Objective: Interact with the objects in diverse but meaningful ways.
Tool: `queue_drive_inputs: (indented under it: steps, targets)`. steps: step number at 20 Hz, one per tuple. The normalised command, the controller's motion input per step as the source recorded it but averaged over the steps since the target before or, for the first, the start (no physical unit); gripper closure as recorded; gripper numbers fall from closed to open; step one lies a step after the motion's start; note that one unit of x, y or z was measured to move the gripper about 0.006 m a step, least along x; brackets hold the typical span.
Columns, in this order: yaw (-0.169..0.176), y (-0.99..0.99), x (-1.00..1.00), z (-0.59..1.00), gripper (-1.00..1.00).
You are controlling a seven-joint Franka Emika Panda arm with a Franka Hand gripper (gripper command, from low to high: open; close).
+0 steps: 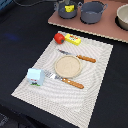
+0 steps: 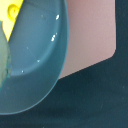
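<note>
The cheese wedge (image 2: 12, 15) lies in a grey pot (image 2: 35, 65) on the pink board (image 2: 92, 35); whether the jaws are clenched cannot be told.

- A staged play-kitchen setup on a dark surface (image 1: 20, 35), not a real kitchen.
- A pale woven placemat (image 1: 95, 85) is laid like a place setting: a wooden plate (image 1: 67, 66) in the middle, a knife (image 1: 77, 57) and fork (image 1: 64, 80) with orange handles on either side.
- Toy food around it: tomato (image 1: 59, 37), yellow box (image 1: 73, 39), milk carton (image 1: 34, 76).
- Up the back, a pink board (image 1: 107, 31) carries two grey pots (image 1: 93, 12), one holding cheese (image 1: 69, 8).
- The wrist view looks straight down on a grey pot over that pink board.
</note>
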Motion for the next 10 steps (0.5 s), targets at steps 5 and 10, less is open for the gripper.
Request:
queue_drive_inputs:
  steps: [5, 10]
  targets:
    - [-0.06, -0.21, -0.53, -0.31, -1.0]
    - [-0.056, -0.19, -0.54, -0.33, -1.0]
